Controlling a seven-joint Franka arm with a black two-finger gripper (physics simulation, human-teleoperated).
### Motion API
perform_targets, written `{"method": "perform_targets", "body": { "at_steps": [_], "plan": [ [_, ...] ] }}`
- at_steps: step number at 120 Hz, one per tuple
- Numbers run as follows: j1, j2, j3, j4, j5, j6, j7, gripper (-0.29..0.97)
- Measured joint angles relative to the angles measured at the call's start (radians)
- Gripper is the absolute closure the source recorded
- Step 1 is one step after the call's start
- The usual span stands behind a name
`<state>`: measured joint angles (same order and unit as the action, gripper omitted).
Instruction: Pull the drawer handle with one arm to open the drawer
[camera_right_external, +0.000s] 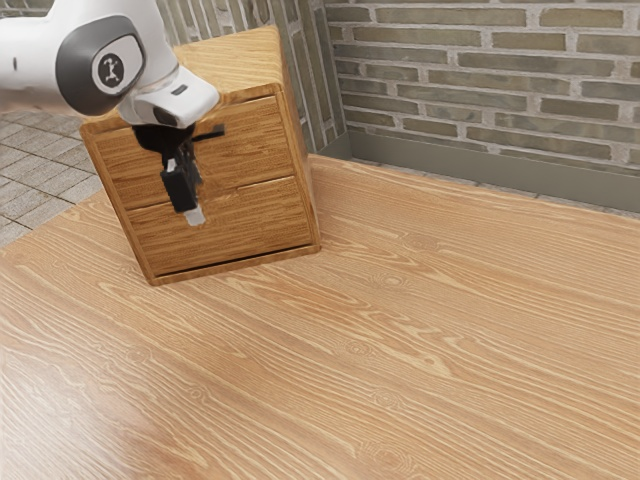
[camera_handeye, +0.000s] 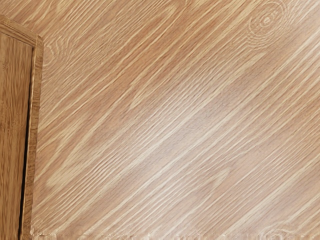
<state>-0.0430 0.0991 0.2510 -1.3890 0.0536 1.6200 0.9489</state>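
Hanging before the cabinet, the hand has the black handle of the top drawer at its twelve o'clock, lying nine-to-three; whether it's spread, I cannot tell.

The arm comes in from the exterior view's upper left, black tool pointing down.

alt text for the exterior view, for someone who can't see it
A white robot arm reaches in from the exterior view's upper left, its black gripper hanging in front of a small two-drawer wooden cabinet, close to the upper drawer's black handle. The cabinet stands on a wood-grain table with a grey brick wall behind.
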Motion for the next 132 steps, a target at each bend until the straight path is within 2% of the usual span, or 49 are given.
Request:
{"method": "perform_targets", "body": {
  "at_steps": [13, 57, 100, 132],
  "plan": [
    [0.091, 0.044, -0.001, 0.061, -0.033, -0.026, 0.076, 0.0],
    [0.146, 0.168, -0.014, 0.234, -0.082, -0.084, 0.276, 0.0],
    [0.154, 0.181, -0.01, 0.279, -0.083, -0.012, 0.385, 0.0],
    [0.157, 0.212, 0.0, 0.303, -0.076, 0.064, 0.395, 0.0]
  ]
}}
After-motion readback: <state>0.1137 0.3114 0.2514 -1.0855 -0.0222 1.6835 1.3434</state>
